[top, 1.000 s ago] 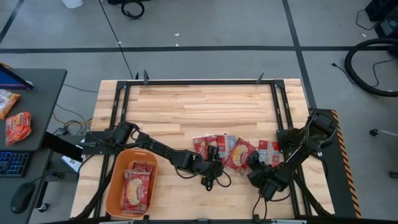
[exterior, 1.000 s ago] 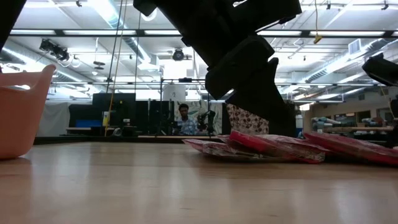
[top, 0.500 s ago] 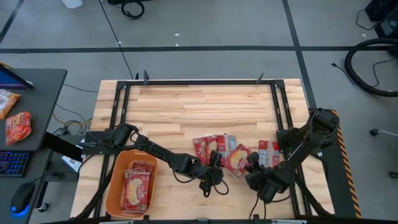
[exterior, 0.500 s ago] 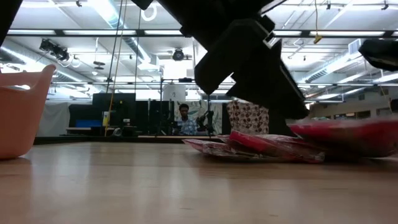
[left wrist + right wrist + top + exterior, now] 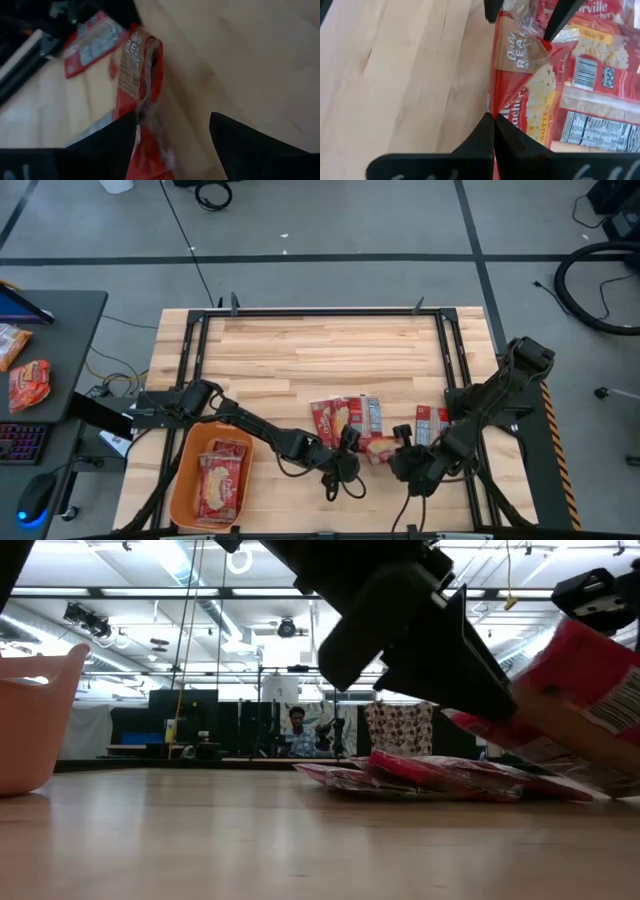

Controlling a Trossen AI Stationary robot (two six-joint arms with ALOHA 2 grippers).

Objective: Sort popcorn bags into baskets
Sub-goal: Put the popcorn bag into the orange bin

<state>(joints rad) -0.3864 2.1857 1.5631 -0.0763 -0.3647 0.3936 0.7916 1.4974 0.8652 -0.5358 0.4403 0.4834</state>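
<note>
My right gripper (image 5: 493, 120) is shut on one red popcorn bag (image 5: 376, 448), held up off the wood near the table's front edge. My left gripper (image 5: 172, 135) is open, and the bag's other end (image 5: 142, 75) stands between its fingers, close to one of them. Several more popcorn bags (image 5: 345, 415) lie flat and overlapping just behind, and another bag (image 5: 432, 423) lies to their right. The orange basket (image 5: 180, 480) sits at the front left with bags lying in it. My right gripper pinches the bag's side edge (image 5: 493, 111) between its two shut fingers, slanting down from the table's right. The bag is lifted clear and tilted up on edge (image 5: 590, 690). Whether my left gripper touches the bag, I cannot tell.
Black metal rails (image 5: 455, 350) frame the tabletop on both sides and at the back. A grey desk (image 5: 60, 330) with an orange-red snack packet (image 5: 28, 383) stands left of the table. Bare wood (image 5: 320, 350) fills the far half.
My right gripper has risen and drawn a little toward the table's near-left while rolling its wrist. The bag it holds has come off the pile's right edge, from lying flat to lifted clear and tipped on edge. My left gripper has rolled slightly in place.
</note>
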